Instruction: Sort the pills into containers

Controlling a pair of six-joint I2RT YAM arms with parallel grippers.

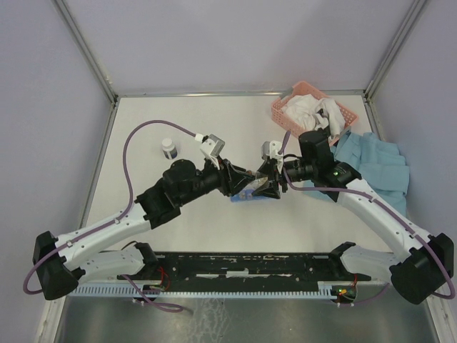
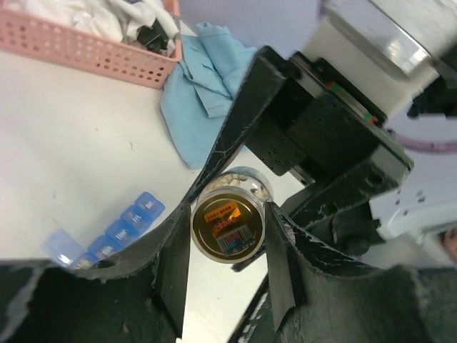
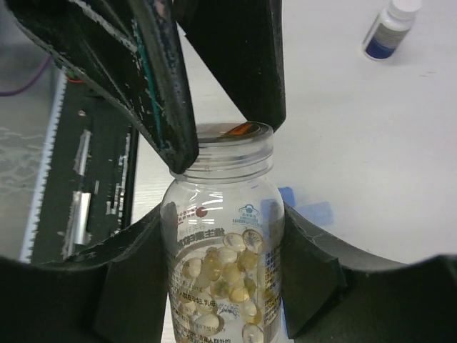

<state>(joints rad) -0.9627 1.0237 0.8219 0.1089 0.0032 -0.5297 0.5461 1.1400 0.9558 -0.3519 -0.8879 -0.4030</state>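
Right now right tool (image 3: pixel 225 286) clamps the clear plastic bottle (image 3: pixel 221 214) by its body, yellowish pills (image 3: pixel 221 275) inside. Left tool (image 2: pixel 228 232) pinches its clear round cap (image 3: pixel 235 150). Best bet: twist cap squarely, body held firm, no spilling. Narrow blue plastic organiser strip (image 2: pixel 121 229) lies on white table (image 1: pixel 214 128) just below.

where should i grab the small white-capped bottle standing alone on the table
Grip the small bottle across its round dark body, below its cap, coming level from the side: it stands upright and nothing touches it.
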